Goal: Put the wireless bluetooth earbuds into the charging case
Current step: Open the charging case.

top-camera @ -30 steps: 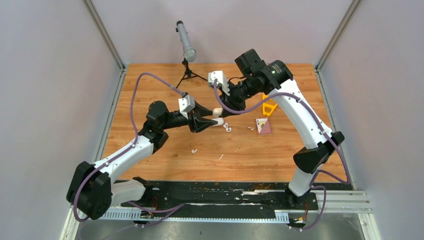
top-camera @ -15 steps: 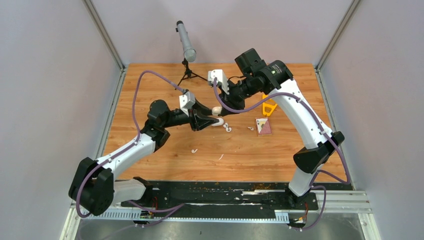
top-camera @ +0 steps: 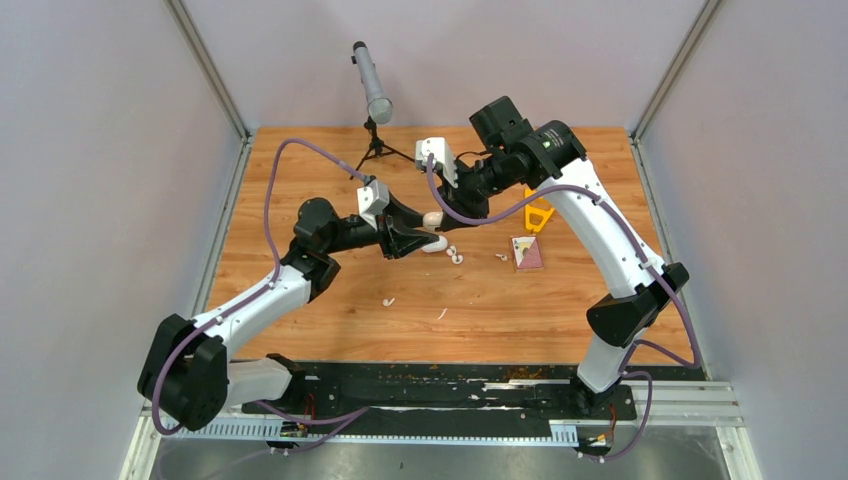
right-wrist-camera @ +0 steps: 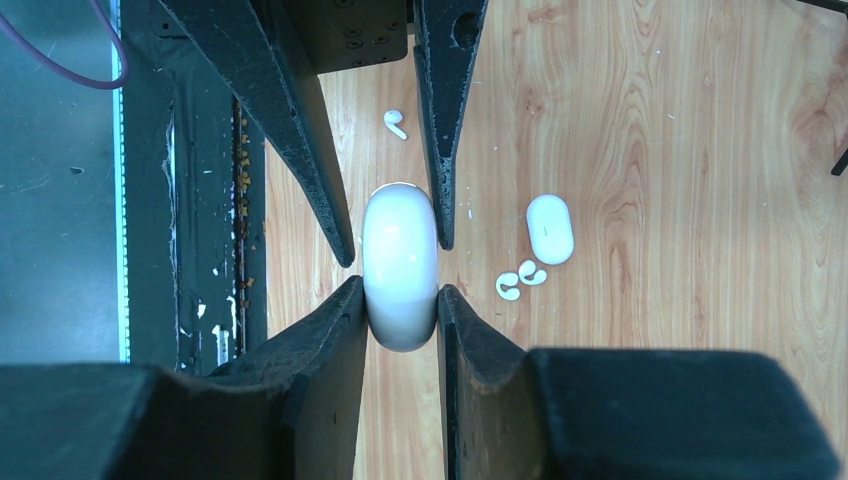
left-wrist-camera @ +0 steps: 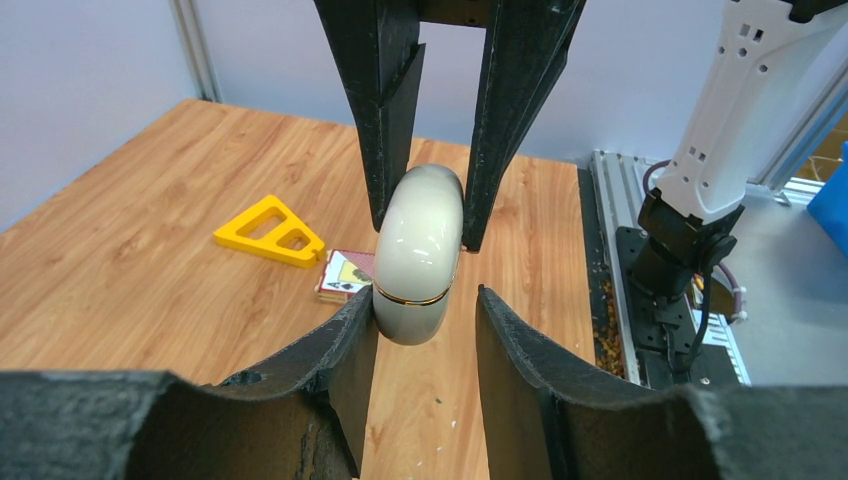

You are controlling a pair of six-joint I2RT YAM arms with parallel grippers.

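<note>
A white charging case (right-wrist-camera: pixel 400 262), closed with a gold seam (left-wrist-camera: pixel 418 250), hangs above the table, and my right gripper (right-wrist-camera: pixel 400 300) is shut on it. My left gripper (left-wrist-camera: pixel 425 310) is open round the case's other end; its left finger touches the case and its right finger stands apart. In the top view both grippers meet at the case (top-camera: pixel 433 219). A second white case (right-wrist-camera: pixel 550 228) lies on the table with two earbuds (right-wrist-camera: pixel 520 280) beside it. More earbuds lie loose (top-camera: pixel 501 257) (top-camera: pixel 388 301), and one shows in the right wrist view (right-wrist-camera: pixel 396 122).
A yellow triangular piece (top-camera: pixel 538 215) and a deck of playing cards (top-camera: pixel 528 252) lie right of the grippers. A telescope on a small tripod (top-camera: pixel 375 90) stands at the back. Grey walls enclose the wooden table (top-camera: pixel 330 320).
My left gripper has shifted slightly toward the back, closing in round the held case. The right arm and the case have stayed in place.
</note>
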